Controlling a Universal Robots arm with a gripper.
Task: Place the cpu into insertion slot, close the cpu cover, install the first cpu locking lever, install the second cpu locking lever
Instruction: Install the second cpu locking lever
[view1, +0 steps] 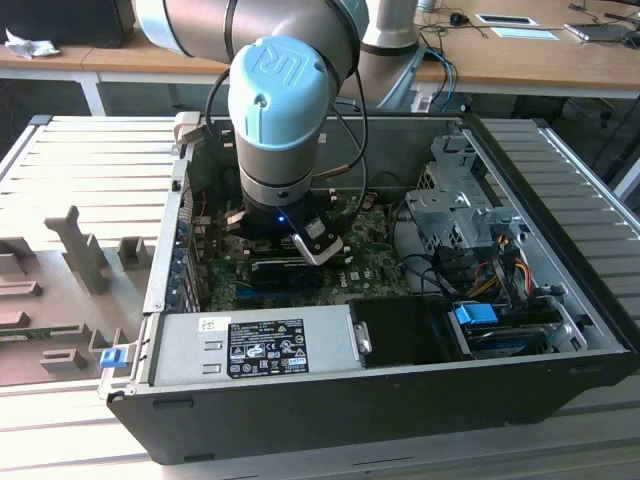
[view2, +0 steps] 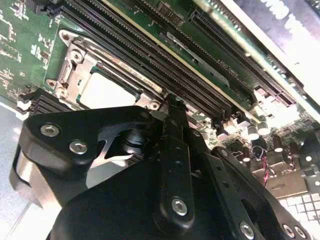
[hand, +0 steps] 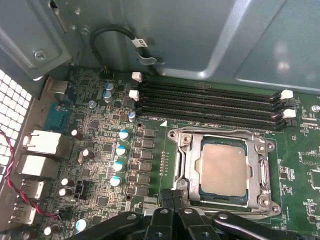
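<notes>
First wrist view gives the best look here: the cpu (hand: 223, 167) is already sitting flat in the insertion slot (hand: 180, 172), lower right of the frame, and the cpu cover (hand: 260, 165) looks like it's down over it, its square window framing the grey metal top. The gripper (hand: 172, 196) pokes in at the bottom edge, its two black fingertips pressed together with nothing between them, touching or almost touching the socket's near corner, on the side away from the long black memory slots (hand: 207, 102) that run across the upper middle. So the socket lies straight ahead of the fingertips, toward the memory slots. In the second wrist view the same tip (view2: 174, 102) shows at mid-frame, just beside the socket's silvery rim, with the chip up in the upper left. I'd guess it's working at a locking lever along that edge, but I can't pick the lever out clearly or tell whether it's latched. In the exterior view the arm (view1: 285, 110) reaches straight down into the open computer case (view1: 400, 400), over the green circuit board (view1: 385, 262).
</notes>
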